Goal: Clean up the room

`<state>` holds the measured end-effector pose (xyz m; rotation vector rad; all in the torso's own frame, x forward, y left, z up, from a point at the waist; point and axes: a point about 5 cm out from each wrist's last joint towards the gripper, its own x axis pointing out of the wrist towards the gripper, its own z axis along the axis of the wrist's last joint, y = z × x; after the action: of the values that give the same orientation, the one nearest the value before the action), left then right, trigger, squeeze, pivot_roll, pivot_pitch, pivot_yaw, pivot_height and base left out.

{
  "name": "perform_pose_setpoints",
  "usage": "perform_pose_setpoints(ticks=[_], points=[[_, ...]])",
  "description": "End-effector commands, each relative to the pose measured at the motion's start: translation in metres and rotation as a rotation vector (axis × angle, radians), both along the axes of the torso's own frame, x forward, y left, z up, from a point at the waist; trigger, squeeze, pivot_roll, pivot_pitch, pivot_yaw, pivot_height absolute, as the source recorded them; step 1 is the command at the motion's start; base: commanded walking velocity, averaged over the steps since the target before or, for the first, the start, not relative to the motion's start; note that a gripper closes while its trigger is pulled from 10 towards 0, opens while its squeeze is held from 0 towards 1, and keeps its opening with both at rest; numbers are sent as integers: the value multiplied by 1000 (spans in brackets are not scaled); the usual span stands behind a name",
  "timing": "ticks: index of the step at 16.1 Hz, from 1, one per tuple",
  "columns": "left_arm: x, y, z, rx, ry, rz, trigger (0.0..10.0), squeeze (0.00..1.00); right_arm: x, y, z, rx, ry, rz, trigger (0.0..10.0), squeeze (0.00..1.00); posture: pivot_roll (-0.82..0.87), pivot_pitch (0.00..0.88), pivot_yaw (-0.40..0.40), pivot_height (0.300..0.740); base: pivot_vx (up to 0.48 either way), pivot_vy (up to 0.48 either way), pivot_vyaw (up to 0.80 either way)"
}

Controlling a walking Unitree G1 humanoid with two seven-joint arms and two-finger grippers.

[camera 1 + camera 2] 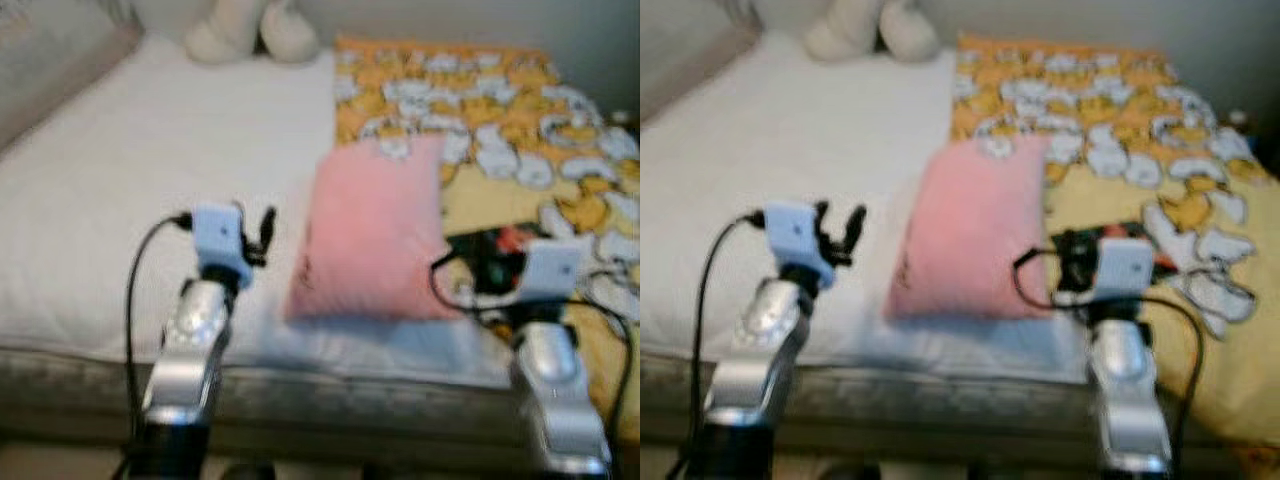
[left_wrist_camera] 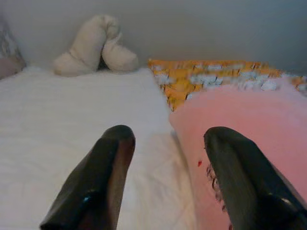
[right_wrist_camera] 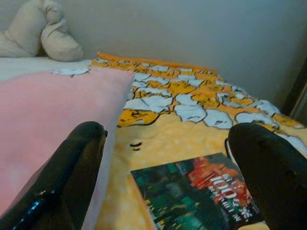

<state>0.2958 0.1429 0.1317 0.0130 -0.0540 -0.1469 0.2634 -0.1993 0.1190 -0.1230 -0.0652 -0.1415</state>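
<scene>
Here, nearest the camera, both silver arms reach over the near edge of the bed (image 1: pixel 90 340). The left gripper (image 2: pixel 165 158) hovers above the white sheet (image 1: pixel 150 170), just left of the pink pillow (image 1: pixel 375 230); its jaws stand well apart and hold nothing, both fingers over the sheet. The right gripper (image 3: pixel 168 163) sits at the pillow's right side, its jaws also wide apart and empty. One of its fingers (image 3: pixel 72 163) hovers just right of the pillow's edge, the other (image 3: pixel 273 163) over the yellow blanket (image 1: pixel 500 100).

Between those fingers, a little farther on, a dark book (image 3: pixel 196 196) with a red and green cover lies flat on the blanket, just right of the pillow.

The pillow lies flat in the middle of the bed, straddling the line where sheet meets blanket. The blanket, yellow and orange with white shapes, covers the right half of the bed out to the far edge.

At the far left, a cream plush toy (image 2: pixel 93 45) rests against the wall (image 3: pixel 192 33).
</scene>
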Motion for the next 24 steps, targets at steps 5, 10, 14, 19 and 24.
perform_pose_setpoints(ticks=[5,10,14,19,24], points=[[5,-6,-8,33,51,-29,10000,0,2,1,-1,10,1,3,10000,0,-60,0,15,695,0,0,0],[7,-3,-7,18,48,-17,10000,0,7,14,5,37,-40,81,10000,0,-41,0,10,710,0,0,0],[5,-5,-9,46,31,-37,10000,0,7,12,6,23,-64,87,10000,0,-29,0,-4,740,0,0,0],[11,-2,-9,23,41,-58,10000,1000,10,14,3,27,-64,61,10000,0,-28,0,-22,740,0,0,0],[13,-7,-4,26,27,-88,10000,1000,19,11,-1,13,-33,52,10000,0,-6,0,-13,740,0,-185,0]])
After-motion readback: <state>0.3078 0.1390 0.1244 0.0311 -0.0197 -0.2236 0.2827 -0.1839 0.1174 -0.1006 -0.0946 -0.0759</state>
